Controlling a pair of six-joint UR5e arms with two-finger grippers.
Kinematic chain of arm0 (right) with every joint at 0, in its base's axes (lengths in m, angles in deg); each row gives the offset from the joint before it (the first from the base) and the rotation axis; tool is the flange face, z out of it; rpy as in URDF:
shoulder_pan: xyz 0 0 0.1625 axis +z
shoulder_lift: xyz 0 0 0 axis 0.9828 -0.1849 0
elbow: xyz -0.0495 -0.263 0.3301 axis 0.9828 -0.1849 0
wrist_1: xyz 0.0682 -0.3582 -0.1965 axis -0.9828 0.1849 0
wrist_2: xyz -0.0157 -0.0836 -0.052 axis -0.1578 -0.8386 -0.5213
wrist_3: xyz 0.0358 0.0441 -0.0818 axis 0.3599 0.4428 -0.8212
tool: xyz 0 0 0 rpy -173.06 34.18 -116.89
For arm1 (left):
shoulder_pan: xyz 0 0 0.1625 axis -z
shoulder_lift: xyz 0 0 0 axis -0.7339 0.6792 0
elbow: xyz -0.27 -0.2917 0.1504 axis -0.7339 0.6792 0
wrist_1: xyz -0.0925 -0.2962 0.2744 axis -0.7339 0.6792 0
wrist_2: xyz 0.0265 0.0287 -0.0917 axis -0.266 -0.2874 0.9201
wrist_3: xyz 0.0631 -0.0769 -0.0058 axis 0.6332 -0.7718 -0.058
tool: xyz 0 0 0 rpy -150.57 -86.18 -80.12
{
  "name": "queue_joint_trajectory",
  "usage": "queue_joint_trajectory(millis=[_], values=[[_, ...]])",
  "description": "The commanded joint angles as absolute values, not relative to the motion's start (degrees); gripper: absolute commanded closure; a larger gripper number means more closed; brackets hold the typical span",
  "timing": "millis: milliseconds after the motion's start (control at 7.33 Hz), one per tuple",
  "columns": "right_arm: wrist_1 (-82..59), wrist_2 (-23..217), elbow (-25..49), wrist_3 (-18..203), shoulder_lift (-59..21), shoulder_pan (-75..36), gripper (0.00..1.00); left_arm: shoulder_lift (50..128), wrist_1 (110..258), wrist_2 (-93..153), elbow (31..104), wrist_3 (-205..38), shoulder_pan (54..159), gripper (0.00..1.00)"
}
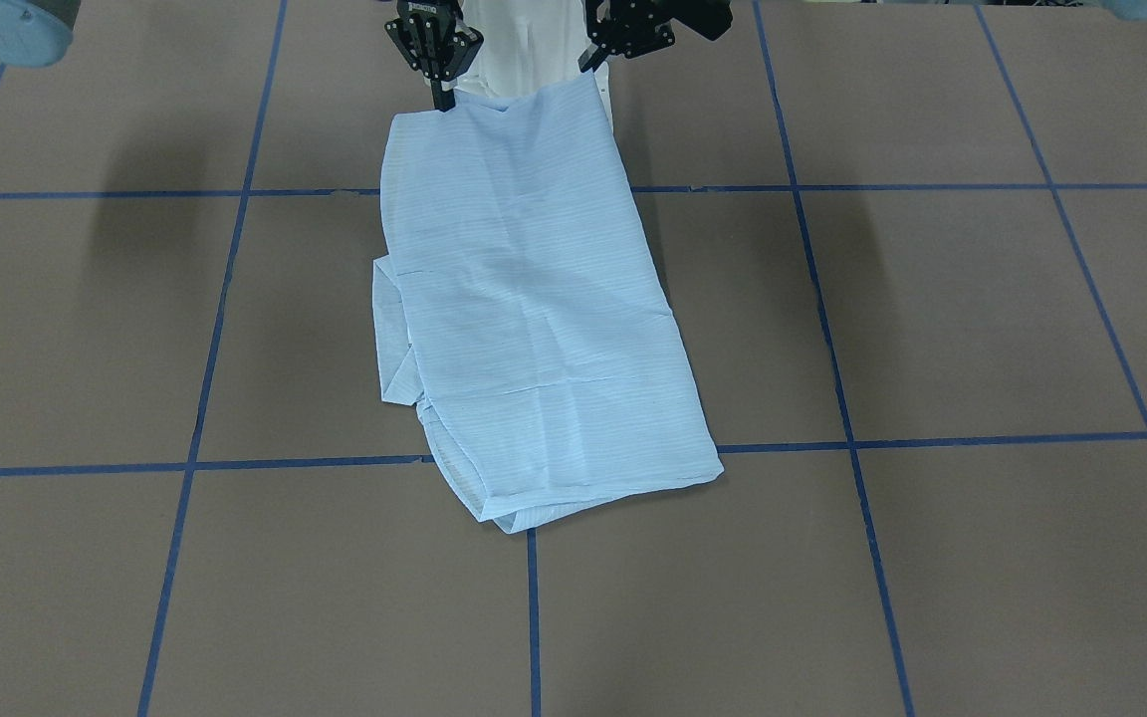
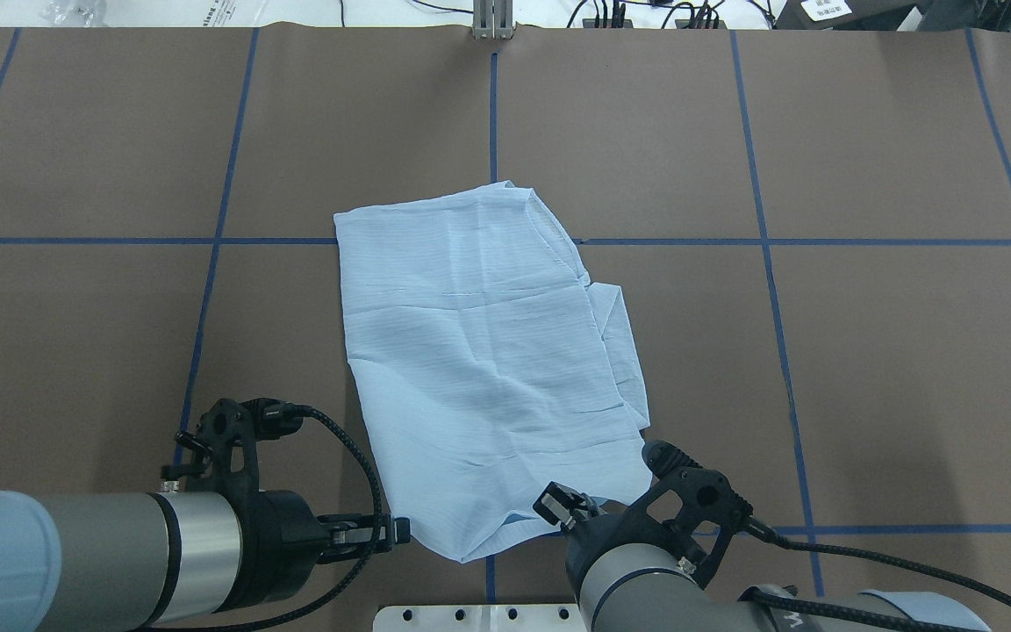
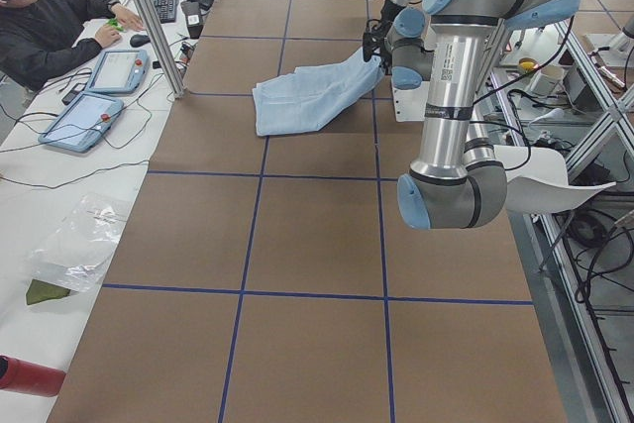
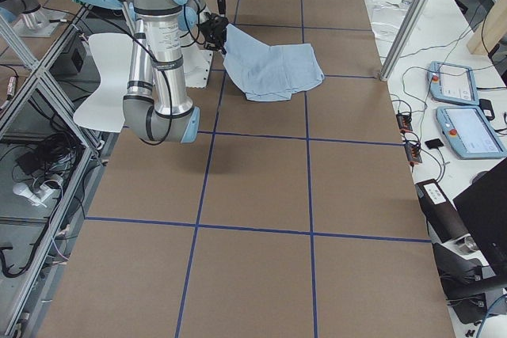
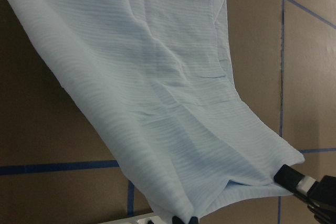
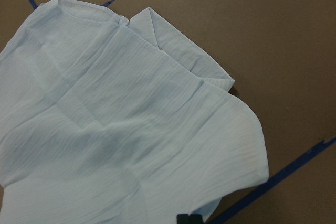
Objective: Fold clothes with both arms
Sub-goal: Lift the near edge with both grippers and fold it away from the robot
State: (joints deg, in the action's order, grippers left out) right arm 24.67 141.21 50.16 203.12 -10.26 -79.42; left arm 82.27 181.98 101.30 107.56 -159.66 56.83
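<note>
Overhead exterior shows me the shirt (image 2: 479,351) already narrowed to a long panel with its sides folded in, stretching away from the base (image 2: 470,617). I judge the crosswise folds are left. My left gripper (image 2: 396,530) and right gripper (image 2: 561,507) each pinch a corner of the hem nearest the base, holding that end raised; the rest lies flat beyond them.

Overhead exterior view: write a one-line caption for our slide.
The left pincer and right pincer pinch the near edge of a light blue shirt on the taped table.
</note>
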Motion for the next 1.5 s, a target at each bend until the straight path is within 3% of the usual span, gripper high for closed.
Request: queue_joint_trajectory(millis=[0,545,1364], values=[[24.22,141.37,45.91,199.42,-6.36,-74.54,1.00,84.12,180.75,101.33,105.18,-159.41,60.12,1.00],[19.33,141.99,35.03,188.09,0.51,-63.11,1.00,91.07,178.81,101.51,98.07,-153.27,71.88,1.00],[-4.15,146.30,-3.98,176.92,15.88,-51.75,1.00,99.94,181.08,100.98,74.71,-145.08,83.42,1.00]])
